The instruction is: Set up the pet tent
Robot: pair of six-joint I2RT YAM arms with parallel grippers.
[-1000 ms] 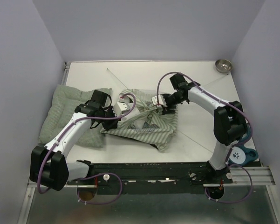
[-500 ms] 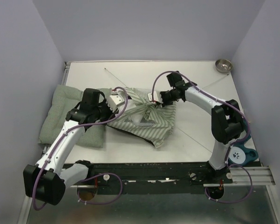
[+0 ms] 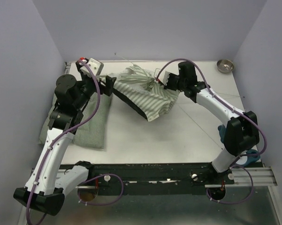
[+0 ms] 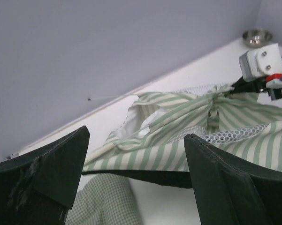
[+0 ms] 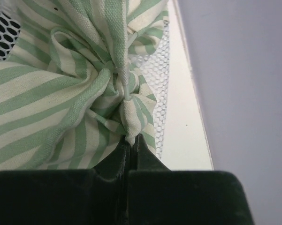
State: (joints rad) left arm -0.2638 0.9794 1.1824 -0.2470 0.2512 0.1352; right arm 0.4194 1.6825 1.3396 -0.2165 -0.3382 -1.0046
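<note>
The pet tent (image 3: 148,93), green-and-white striped with grey mesh, hangs bunched and lifted off the table at the back middle. My right gripper (image 3: 160,80) is shut on the tip of its gathered top knot (image 5: 126,101); in the right wrist view the jaws (image 5: 133,140) pinch that fabric tip. My left gripper (image 3: 109,84) is raised just left of the tent and stands open and empty. In the left wrist view the left gripper (image 4: 137,133) frames the tent's (image 4: 178,126) dark bottom edge beyond its fingertips. A thin pole (image 4: 112,97) juts toward the back wall.
A green checked quilted cushion (image 3: 84,126) lies flat at the left under the left arm, also seen as the cushion (image 4: 101,201). A metal bowl (image 3: 225,65) sits in the back right corner. A blue object (image 3: 221,132) shows behind the right arm.
My right gripper shut on the tent's top knot and lifted it up and toward the back. The left gripper opened, let go of the tent and rose to the back left.
</note>
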